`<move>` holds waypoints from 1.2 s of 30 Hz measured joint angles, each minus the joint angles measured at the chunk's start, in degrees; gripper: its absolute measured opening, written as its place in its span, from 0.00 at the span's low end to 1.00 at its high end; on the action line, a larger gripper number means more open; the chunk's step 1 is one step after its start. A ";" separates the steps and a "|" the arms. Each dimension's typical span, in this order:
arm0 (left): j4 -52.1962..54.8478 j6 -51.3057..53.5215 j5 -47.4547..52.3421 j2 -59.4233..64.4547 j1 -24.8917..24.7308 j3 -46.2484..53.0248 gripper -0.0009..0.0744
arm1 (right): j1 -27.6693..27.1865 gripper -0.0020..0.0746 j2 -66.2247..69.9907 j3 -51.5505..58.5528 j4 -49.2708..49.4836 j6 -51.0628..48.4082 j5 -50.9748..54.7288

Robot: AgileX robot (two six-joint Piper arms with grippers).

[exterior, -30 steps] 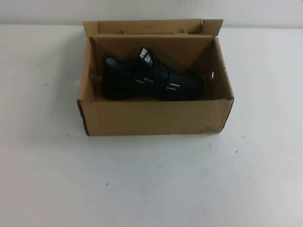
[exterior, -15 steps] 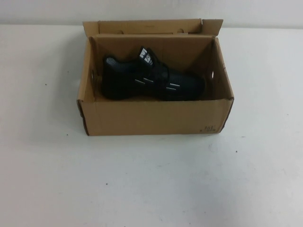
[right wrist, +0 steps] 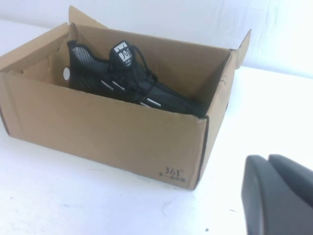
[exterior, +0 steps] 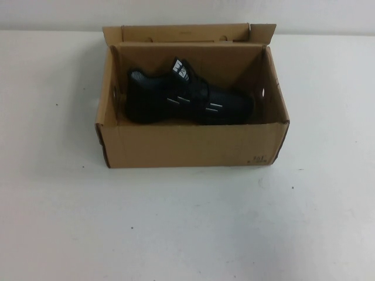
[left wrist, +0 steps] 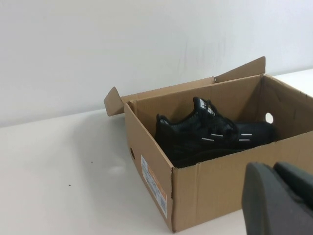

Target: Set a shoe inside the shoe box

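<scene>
Both the left gripper [left wrist: 279, 198] and right gripper [right wrist: 274, 191] are closed, empty, clear of the shoe box [exterior: 187, 146]; the black shoe [exterior: 187, 102] lies inside at frame centre.

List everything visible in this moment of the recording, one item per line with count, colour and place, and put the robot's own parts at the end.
shoe box: one, brown cardboard, open with flaps up, standing on the table toward its far side.
shoe: one, black with white dash marks and a white-printed tongue label, lying inside the shoe box, toe toward the robot's right.
table: one, white, under the box.
wall: white, behind the table.
left gripper: one, dark grey, shut, holding nothing, drawn back on the near left side of the box.
right gripper: one, dark grey, shut, holding nothing, drawn back on the near right side of the box.
</scene>
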 joint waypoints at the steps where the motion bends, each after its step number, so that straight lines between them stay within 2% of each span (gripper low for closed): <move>1: 0.00 0.00 -0.13 0.00 -0.24 0.00 0.01 | 0.00 0.00 0.00 0.00 0.00 0.00 0.00; 9: 0.11 0.53 -1.09 -4.79 -5.59 3.63 0.01 | 0.00 0.00 0.00 0.00 0.10 0.00 0.75; 14: 0.65 1.53 -6.00 -11.33 -6.06 9.00 0.01 | 0.00 0.00 0.00 0.00 0.04 0.00 2.06; 17: 4.69 0.60 -8.94 -15.23 -6.06 13.01 0.01 | 0.00 0.00 0.00 0.00 0.04 0.00 2.86; 21: 16.42 -12.79 -13.91 -16.99 -6.06 18.53 0.01 | 0.00 0.00 0.00 0.00 0.04 0.00 3.83; 26: 40.30 -41.72 -15.47 -17.12 -6.06 24.46 0.01 | 0.00 0.00 0.00 0.00 0.04 0.00 3.91; 31: 45.05 -48.08 -15.38 -17.12 -6.20 29.28 0.01 | 0.00 0.00 -0.10 0.00 0.04 0.00 3.95; 36: 43.43 -49.02 -9.01 -17.12 -6.20 29.66 0.01 | 0.00 0.00 -0.10 0.00 0.04 0.00 3.95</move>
